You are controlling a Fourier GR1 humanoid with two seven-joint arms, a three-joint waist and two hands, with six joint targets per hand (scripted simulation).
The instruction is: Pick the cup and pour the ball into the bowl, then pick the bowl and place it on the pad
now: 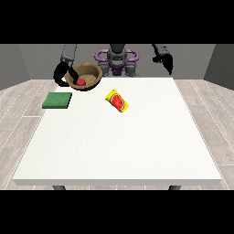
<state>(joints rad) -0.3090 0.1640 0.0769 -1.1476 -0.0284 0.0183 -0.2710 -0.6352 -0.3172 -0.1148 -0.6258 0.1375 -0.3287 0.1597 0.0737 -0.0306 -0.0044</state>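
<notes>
- Sitting tilted above the table's far left corner: a brown bowl (84,76), its opening leaning toward the camera, lifted off the table (119,151).
- Resting inside that bowl, low against the inner wall: a small red ball (81,82).
- Curling round the bowl's left rim and holding it up: the black hand at the view's left (62,73).
- Lying flat on the table just below and left of the bowl, apart from it: a green pad (57,100).
- Lying on its side near the table's middle, right of the bowl and well apart from it: a yellow cup (117,101) with a red patch.
- Hanging raised beyond the table's far right edge, holding nothing: the hand at the view's right (167,62); fingers pointing down, open or curled impossible to tell.
</notes>
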